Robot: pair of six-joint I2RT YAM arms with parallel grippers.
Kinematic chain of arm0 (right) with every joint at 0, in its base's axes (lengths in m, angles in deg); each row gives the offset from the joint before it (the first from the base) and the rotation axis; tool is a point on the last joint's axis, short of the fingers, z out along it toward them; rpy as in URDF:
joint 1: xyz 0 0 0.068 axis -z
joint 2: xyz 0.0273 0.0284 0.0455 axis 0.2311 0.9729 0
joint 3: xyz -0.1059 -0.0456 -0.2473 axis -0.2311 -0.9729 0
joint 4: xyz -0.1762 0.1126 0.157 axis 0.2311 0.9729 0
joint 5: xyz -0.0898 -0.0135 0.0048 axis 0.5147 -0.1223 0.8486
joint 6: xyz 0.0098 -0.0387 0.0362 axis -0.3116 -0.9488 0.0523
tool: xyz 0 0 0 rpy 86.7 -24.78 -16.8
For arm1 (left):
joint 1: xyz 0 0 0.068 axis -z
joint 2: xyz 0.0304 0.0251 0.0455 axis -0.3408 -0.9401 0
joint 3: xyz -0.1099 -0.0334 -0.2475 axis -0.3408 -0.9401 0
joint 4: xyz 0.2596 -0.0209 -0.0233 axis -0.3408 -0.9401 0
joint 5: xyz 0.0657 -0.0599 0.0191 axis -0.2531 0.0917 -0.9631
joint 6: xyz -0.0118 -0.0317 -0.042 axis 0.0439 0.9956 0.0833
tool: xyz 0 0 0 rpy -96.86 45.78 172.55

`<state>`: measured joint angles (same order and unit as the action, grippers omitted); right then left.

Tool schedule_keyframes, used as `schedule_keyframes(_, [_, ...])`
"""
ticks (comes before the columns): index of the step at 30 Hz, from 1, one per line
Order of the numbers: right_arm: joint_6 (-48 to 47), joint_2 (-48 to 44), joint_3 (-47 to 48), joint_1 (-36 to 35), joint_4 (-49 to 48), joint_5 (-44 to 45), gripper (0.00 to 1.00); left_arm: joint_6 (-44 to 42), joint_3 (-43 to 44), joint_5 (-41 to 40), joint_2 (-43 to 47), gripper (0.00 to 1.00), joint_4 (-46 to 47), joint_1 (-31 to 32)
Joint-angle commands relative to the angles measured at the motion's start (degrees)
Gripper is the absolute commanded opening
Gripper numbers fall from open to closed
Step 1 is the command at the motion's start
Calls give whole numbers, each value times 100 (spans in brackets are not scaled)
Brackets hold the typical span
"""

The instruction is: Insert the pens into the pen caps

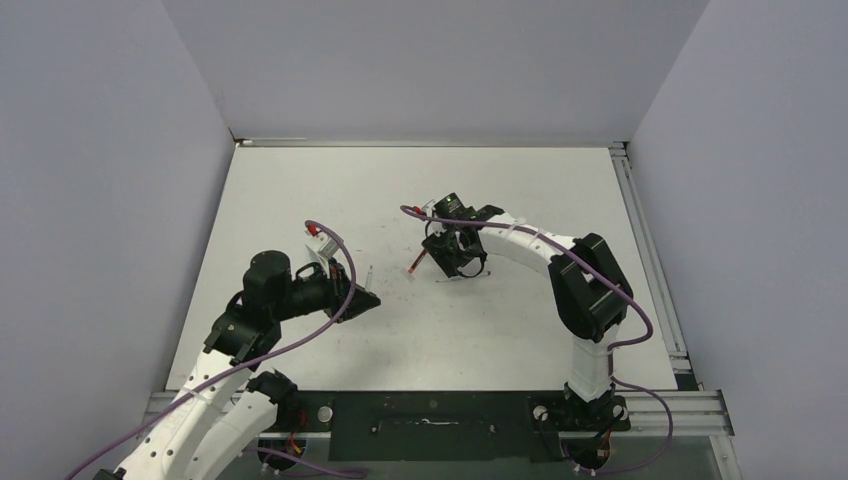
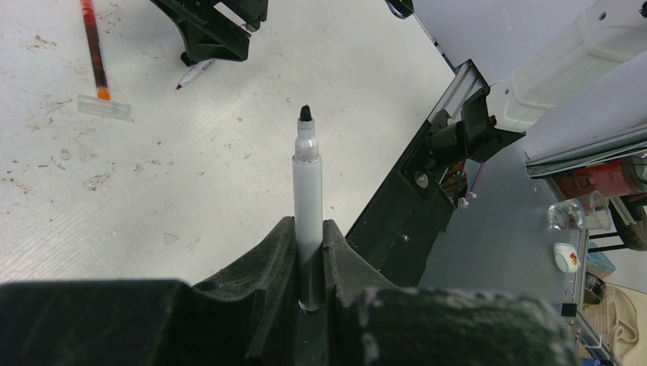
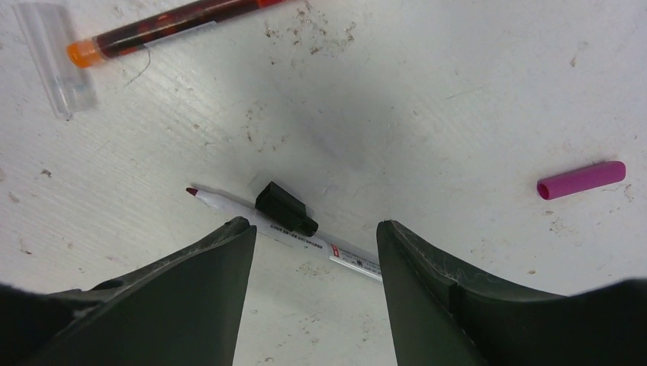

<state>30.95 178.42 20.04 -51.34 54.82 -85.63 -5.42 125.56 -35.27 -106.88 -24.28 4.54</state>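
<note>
Left wrist view is showing the left end effector (image 2: 309,232) gripping an uncapped black-tipped white pen (image 2: 307,179) above the worktop (image 2: 114,191), while the right end effector (image 3: 313,226) is hovering, jaws spread, over a red-tipped white pen (image 3: 347,257) lying against a black cap (image 3: 286,208) midway between the worktop's left and right edges.

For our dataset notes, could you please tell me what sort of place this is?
Likely a robotics lab test cell: a white table walled by grey panels, two robot arms bolted to an aluminium rail, and lab clutter beyond the edge.
</note>
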Motion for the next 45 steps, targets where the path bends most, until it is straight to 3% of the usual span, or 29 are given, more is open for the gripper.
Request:
schedule_keyframes(1, [-217,-273,-41,-65,-53,106,60,-76,25,88,8,0,107,49])
schedule_keyframes(45, [-68,241,112,-212,-51,645,51,-68,29,3,-18,0,84,84])
